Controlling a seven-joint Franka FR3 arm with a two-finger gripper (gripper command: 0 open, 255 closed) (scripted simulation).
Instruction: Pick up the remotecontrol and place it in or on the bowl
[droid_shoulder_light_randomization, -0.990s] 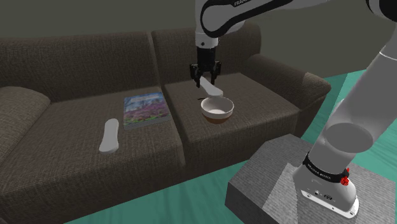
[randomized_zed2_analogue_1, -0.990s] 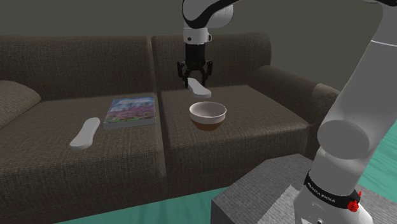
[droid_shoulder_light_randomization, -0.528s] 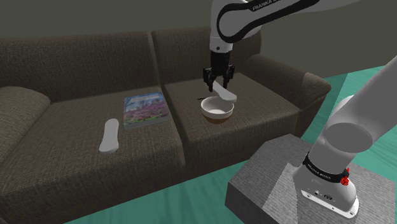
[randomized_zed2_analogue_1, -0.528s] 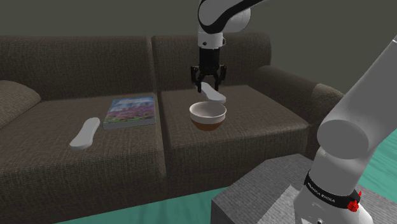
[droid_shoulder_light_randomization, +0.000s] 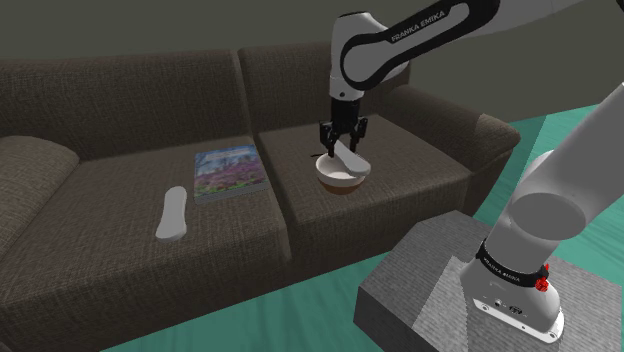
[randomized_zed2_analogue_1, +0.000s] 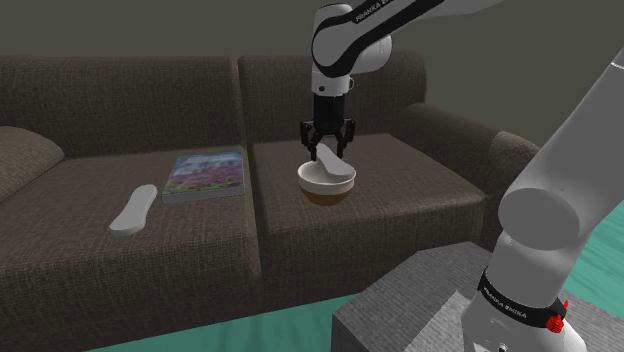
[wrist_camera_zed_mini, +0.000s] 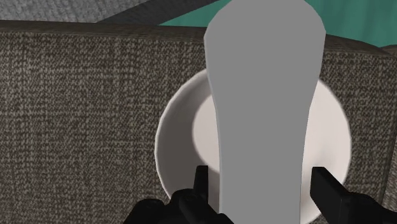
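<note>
- Remote control (droid_shoulder_light_randomization: 350, 157) (randomized_zed2_analogue_1: 330, 157): you will find it just above the middle of the shoulder view, a plain pale grey oblong hanging aslant over the bowl (droid_shoulder_light_randomization: 340, 183) (randomized_zed2_analogue_1: 325, 188).
- Your gripper (droid_shoulder_light_randomization: 341, 143) (randomized_zed2_analogue_1: 327, 145) points straight down onto the bowl, and its fingers (wrist_camera_zed_mini: 202, 184) pinch the remote's upper end from both sides.
- In the wrist view the remote control (wrist_camera_zed_mini: 264, 95) runs away from the gripper (wrist_camera_zed_mini: 261, 175) and across the white inside of the bowl (wrist_camera_zed_mini: 168, 146). Its far end reaches past the far rim.
- I cannot tell you whether the remote's lower end touches the rim or hangs just clear of it.
- The bowl, white inside and brown low on its outer wall, sits on the right-hand seat cushion of the dark brown sofa (droid_shoulder_light_randomization: 400, 160) (randomized_zed2_analogue_1: 420, 165).
- Left of the bowl, on the next cushion, you see a book (droid_shoulder_light_randomization: 229, 172) (randomized_zed2_analogue_1: 205, 175) with a colourful cover. Further left and lower lies a white oblong object (droid_shoulder_light_randomization: 172, 213) (randomized_zed2_analogue_1: 134, 210), well apart from the bowl.
</note>
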